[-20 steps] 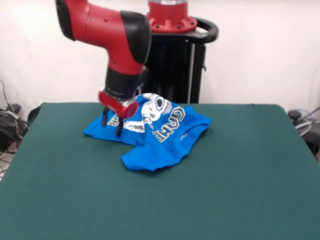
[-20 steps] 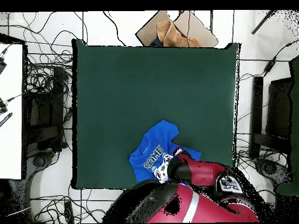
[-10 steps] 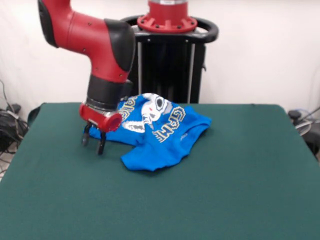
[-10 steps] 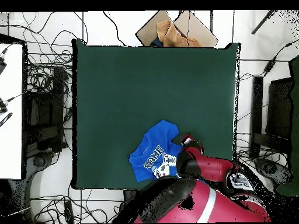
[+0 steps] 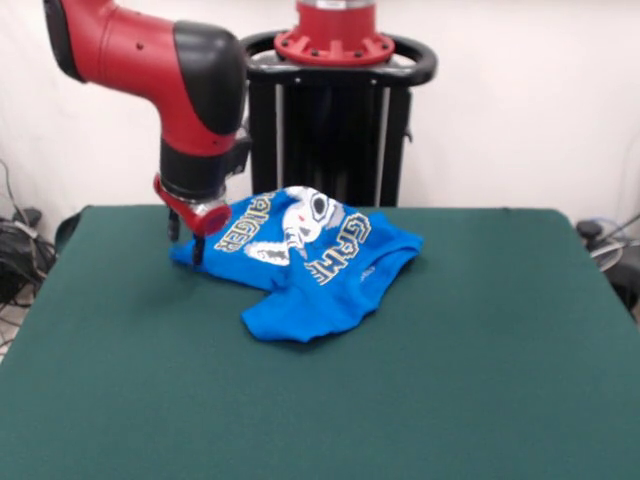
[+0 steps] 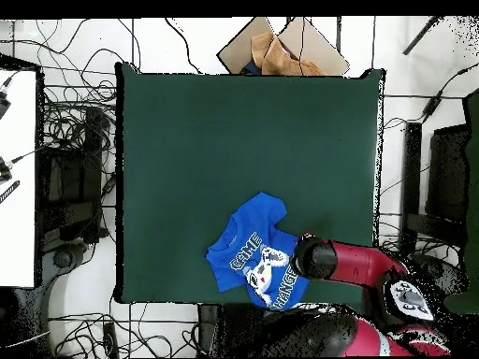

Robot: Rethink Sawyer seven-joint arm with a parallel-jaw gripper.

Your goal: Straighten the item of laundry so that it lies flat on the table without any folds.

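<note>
The gripper (image 5: 186, 238) hangs low over the bench (image 5: 480, 360), right at one corner of the shirt (image 5: 300, 265). Its two dark fingers (image 5: 197, 250) point down with a small gap between them, and nothing is held. I cannot tell if the tips touch the cloth. The blue shirt spreads away from the gripper, out to one side. It is bunched up, with one end folded under. The white picture and yellow letters face up. The red arm (image 6: 360, 266) reaches over the bench edge.
</note>
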